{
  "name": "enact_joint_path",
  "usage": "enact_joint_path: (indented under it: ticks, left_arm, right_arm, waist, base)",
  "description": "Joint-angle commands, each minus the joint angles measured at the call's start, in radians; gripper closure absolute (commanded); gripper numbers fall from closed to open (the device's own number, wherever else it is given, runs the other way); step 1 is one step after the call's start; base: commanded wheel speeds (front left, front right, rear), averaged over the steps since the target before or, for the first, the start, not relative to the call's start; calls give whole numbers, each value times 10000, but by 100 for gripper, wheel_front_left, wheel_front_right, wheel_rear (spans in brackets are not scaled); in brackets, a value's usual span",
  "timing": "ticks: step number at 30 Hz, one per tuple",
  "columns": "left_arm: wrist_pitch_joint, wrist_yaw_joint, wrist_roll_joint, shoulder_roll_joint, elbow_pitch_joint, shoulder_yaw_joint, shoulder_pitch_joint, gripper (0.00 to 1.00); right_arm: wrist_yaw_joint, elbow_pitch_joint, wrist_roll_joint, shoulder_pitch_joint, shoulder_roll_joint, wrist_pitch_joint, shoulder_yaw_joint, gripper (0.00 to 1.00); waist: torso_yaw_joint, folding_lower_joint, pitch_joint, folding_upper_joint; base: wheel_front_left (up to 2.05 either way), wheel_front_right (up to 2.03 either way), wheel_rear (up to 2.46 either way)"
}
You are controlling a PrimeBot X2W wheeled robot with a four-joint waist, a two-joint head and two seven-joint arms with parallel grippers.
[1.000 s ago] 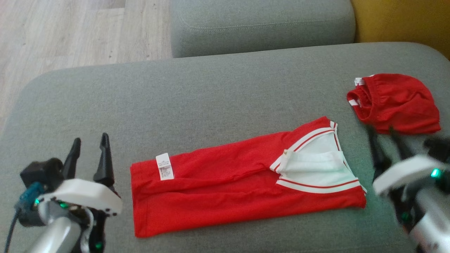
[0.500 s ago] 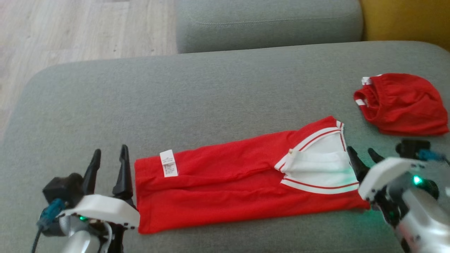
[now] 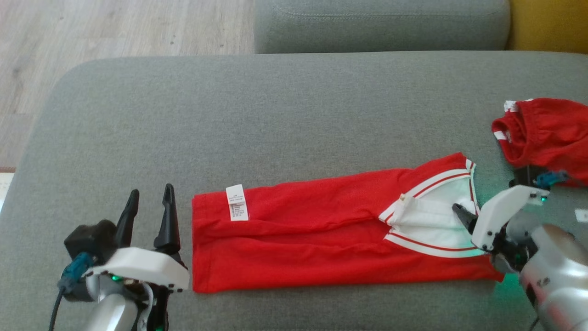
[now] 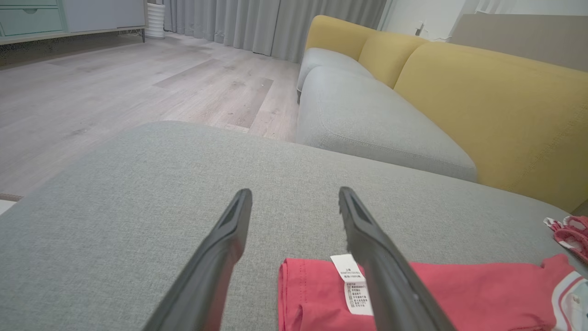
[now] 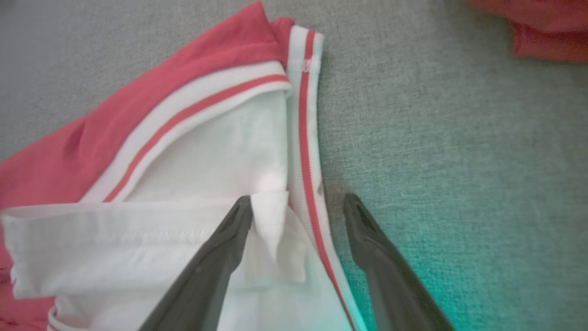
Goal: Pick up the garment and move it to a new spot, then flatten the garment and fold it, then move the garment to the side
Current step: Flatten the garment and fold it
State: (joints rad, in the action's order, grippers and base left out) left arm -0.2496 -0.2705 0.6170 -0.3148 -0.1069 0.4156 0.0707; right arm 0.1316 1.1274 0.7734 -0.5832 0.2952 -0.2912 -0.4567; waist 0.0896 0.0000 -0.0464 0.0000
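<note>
Floor (image 3: 115,27) of pale wood shows at the far left, past the rounded end of the grey cushion (image 3: 275,115). Next comes the left gripper (image 3: 151,189), raised over the cushion with its two dark fingers spread apart and nothing between them; in its wrist view the left gripper (image 4: 295,191) points across bare grey fabric, its one finger crossing in front of the garment's corner. Just beside it starts the garment (image 3: 321,234), red, folded into a long narrow strip that lies flat on the near half of the cushion and runs off to the right, rising slightly that way. A white label (image 3: 237,202) sits on its upper edge near the left end, and the same label (image 4: 351,285) shows beside the finger in the left wrist view. At the right end the strip opens onto a white lining edged with white-and-red striped trim (image 3: 427,177). The right gripper (image 3: 461,212) is there, jaws wide and holding nothing; its wrist view shows the gripper (image 5: 297,197) straddling the striped trim (image 5: 303,138), one finger over the white lining, the other over bare cushion. Whether the fingers touch the cloth I cannot tell. Farther right, well apart from the strip, a second red cloth (image 3: 546,131) lies bunched.
</note>
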Motion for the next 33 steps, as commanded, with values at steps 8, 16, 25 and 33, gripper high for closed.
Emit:
enact_joint_path:
  ticks: [8,16,25,33]
  left_arm:
    - [-122,134,-224,-31,69,-487,698,0]
    - [-122,167,-258,2,-12,-616,611,0]
    - [-122,97,-217,-38,-51,-760,351,0]
    - [-105,-7,-260,-145,-221,-725,131,0]
  right_arm:
    - [-9,195,346,-107,-379,-1742,-474,100]
    - [-9,-845,453,-428,283,-251,-449,100]
    - [-9,-1405,29,-879,1332,128,-588,100]
    - [-9,-3877,381,-397,974,126,-894,100]
  waist:
    - [92,0,-110,0]
    - [4,0,-14,0]
    - [-282,0,234,0]
    - [-215,0,432,0]
  base:
    - [0,0,0]
    - [0,0,0]
    - [0,0,0]
    - [0,0,0]
